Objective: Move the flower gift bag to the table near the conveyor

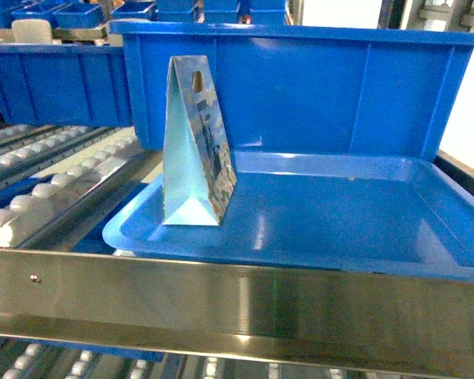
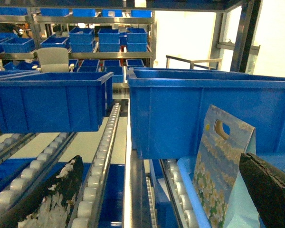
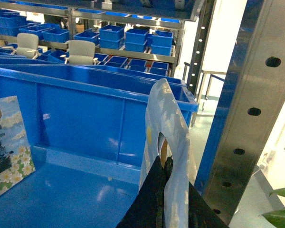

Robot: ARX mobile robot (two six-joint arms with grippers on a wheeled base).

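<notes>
Two flower gift bags showed: one (image 1: 193, 142) upright at the blue tray's (image 1: 363, 229) left edge, another (image 3: 168, 142) in the right wrist view.

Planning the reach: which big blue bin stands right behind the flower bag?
The right-hand bin, backing the flower bag; the left-hand bin sits over roller tracks.

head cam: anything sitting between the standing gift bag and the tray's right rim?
Nothing. To the right of the gift bag, the blue tray is bare up to its rim. The head view shows the whole stretch.
</notes>
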